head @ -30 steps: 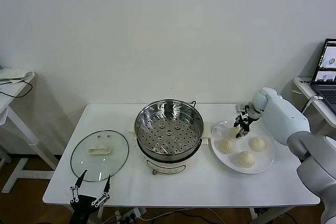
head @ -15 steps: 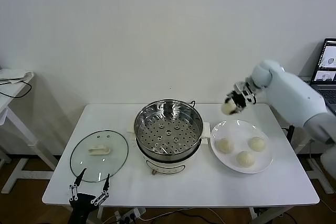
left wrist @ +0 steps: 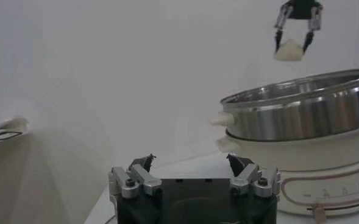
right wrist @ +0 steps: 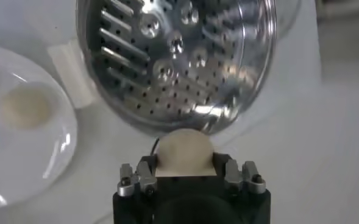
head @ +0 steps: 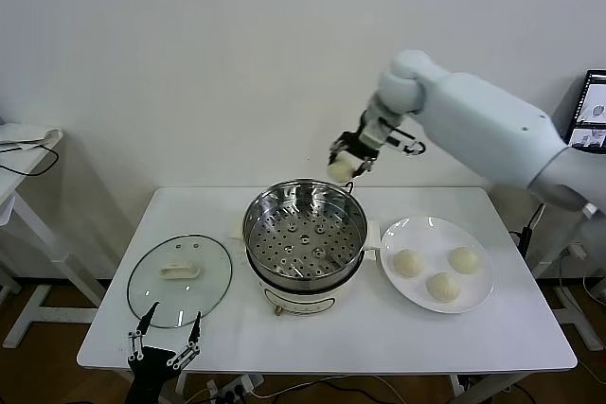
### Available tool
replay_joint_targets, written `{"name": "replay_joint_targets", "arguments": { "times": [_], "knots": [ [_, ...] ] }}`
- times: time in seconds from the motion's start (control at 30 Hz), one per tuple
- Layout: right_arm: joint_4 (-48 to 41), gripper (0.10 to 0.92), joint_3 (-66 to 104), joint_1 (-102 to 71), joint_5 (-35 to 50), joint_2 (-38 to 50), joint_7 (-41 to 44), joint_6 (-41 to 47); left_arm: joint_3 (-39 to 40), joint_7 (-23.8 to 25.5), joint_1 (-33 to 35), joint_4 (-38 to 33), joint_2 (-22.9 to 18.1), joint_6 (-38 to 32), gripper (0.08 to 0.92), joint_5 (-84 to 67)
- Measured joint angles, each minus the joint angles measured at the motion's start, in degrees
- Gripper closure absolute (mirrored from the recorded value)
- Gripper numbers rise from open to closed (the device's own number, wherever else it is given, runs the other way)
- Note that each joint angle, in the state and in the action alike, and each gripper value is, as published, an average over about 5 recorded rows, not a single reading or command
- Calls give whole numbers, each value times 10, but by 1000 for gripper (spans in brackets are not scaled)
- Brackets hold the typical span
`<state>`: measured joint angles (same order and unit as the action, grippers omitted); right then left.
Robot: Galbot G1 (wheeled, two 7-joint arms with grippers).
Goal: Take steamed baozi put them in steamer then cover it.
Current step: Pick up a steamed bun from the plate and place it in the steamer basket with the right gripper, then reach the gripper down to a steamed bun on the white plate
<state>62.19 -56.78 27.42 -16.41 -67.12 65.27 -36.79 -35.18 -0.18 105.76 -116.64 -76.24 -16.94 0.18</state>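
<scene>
While the left tool (head: pixel 163 345) hung open and idle off the tabletop's (head: pixel 492 338) front-left corner near the cover (head: pixel 179 279), the steamer (head: pixel 305 234) sat mid-tabletop. Above its far rim the right tool (head: pixel 345 164) pinched one baozi (head: pixel 340 169); released there, the bun might strike the rim and roll off. Three baozi (head: pixel 441 285) waited on the plate (head: pixel 475 305) towards the right edge.

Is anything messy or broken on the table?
No, nothing looks odd. The steamer stands upright and open, the cover lies flat beside it, three baozi sit neatly on the plate, and the right gripper holds a fourth bun above the steamer's far rim.
</scene>
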Motion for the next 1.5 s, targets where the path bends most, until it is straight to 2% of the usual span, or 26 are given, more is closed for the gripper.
{"name": "replay_joint_targets", "arguments": {
  "times": [0.73, 1.03, 1.27, 1.5],
  "knots": [
    [-82, 352, -9, -70, -143, -112, -30, -80, 6, -2, 7, 3, 2, -2, 177, 0],
    [-110, 218, 0, -83, -163, -131, -38, -88, 1, -4, 4, 5, 2, -2, 177, -1],
    [-85, 203, 4, -67, -140, -111, -25, -82, -1, -5, -1, 4, 2, 0, 177, -3],
    [-28, 203, -2, -14, -20, -32, 22, -6, 1, -5, -5, 4, 5, 2, 177, -3]
  ]
}}
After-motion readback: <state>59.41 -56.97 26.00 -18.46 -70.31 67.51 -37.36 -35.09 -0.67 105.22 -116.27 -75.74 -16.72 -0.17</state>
